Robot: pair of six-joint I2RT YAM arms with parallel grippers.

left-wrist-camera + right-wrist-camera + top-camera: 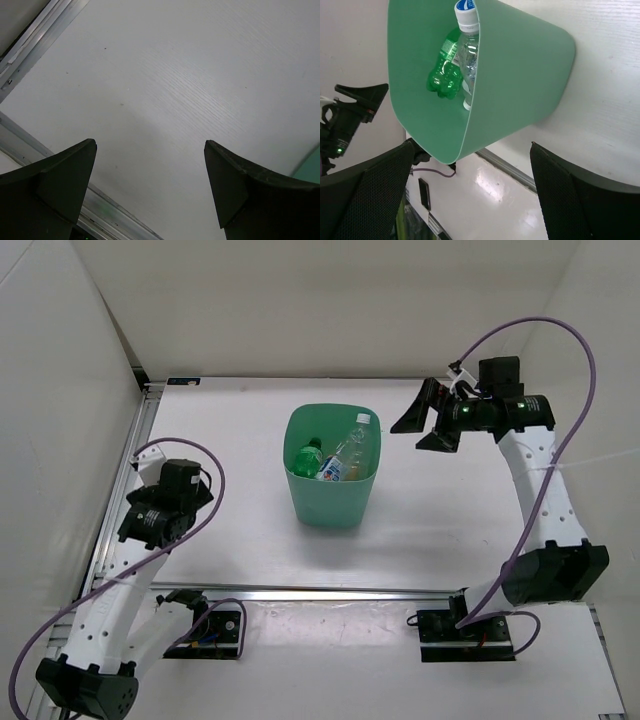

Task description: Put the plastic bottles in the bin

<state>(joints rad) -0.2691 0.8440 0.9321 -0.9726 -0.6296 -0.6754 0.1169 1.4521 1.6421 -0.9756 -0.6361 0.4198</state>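
**Bottles in the tub, both grippers wide and empty**

At the far left a white side wall (60,390) closes the workspace. An aluminium rail (118,500) runs along the table's left edge just inside it. The left arm (120,590) leans over this rail, its purple cable (205,505) looping beside the wrist. The left gripper (150,144) hangs with its jaws spread wide over bare white table (190,75), holding nothing. The rail lies close under its left finger, and a sliver of green shows at the right edge of the left wrist view.

The bin (330,505), a green tub, stands upright near the middle of the table, well apart from the left arm but close to the right gripper. It holds plastic bottles: a green bottle (308,455) on the left side and a clear bottle (352,443) with a white cap. The cap reaches the tub's rim at the far right corner. A blue label shows low down; whether more bottles lie beneath cannot be told. Open table surrounds the tub on all sides.

To the right, the right gripper (420,430) hovers above the table just beside the tub's far right corner. It points toward the tub, with its jaws wide open and empty. Its purple cable (560,335) arches high toward the right wall (610,340). A front rail (330,592) bounds the near edge, ahead of both bases.
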